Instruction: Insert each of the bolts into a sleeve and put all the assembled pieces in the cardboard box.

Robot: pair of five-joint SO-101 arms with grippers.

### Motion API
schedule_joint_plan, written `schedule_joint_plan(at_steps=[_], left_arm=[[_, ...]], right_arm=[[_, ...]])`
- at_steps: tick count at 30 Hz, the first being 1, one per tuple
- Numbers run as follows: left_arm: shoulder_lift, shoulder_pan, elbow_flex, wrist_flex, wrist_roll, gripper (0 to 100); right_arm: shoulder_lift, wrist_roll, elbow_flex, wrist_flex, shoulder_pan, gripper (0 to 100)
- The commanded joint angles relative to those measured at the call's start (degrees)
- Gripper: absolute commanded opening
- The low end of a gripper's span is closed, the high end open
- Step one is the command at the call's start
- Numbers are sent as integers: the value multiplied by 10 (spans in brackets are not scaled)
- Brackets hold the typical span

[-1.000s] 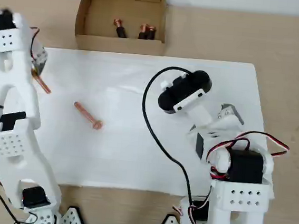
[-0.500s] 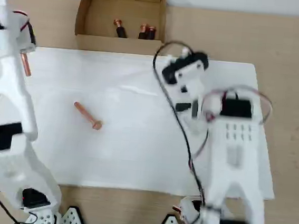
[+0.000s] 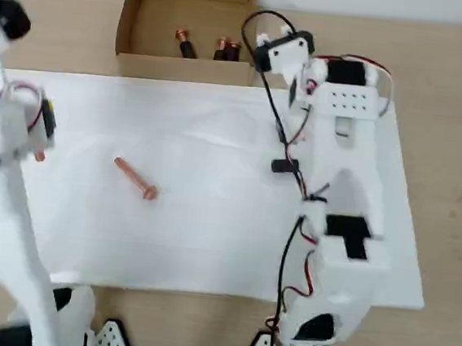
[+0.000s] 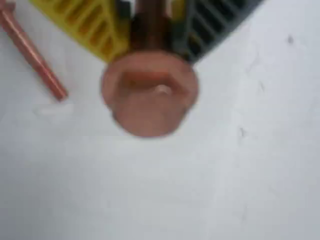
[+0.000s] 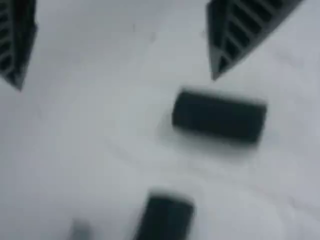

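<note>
step in hand looks like grabbing a sleeve: the right gripper hangs above it on the white sheet in front of the cardboard box, arm stretched toward the box, fingers spread and empty. best to centre on it first, then drop straight (a second sleeve lies near). left gripper, off the box's left, is clenched on a bolt.

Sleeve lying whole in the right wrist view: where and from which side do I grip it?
Take the sleeve mid-length, across its long sides, from straight above: it lies flat on the sheet, and the right pincer hangs open above.
</note>
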Motion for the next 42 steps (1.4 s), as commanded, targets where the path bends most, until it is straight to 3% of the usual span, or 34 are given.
schedule_joint_plan(at_steps=[1, 6, 12, 31, 38, 42], left_arm=[[-126, 10, 135, -91, -5, 9], [-242, 8, 271, -156, -5, 9], [-340, 6, 344, -175, -38, 9], [-394, 5, 373, -172, -48, 9], [-394, 5, 373, -172, -48, 9], [-394, 5, 373, -172, -48, 9]], right_arm=[[41, -7, -99, 2, -36, 281], [123, -8, -176, 2, -76, 281], [223, -56, -277, 3, -56, 281], [356, -73, -360, 47, -33, 277], [366, -73, -360, 47, -15, 150], [371, -73, -360, 47, -3, 127]])
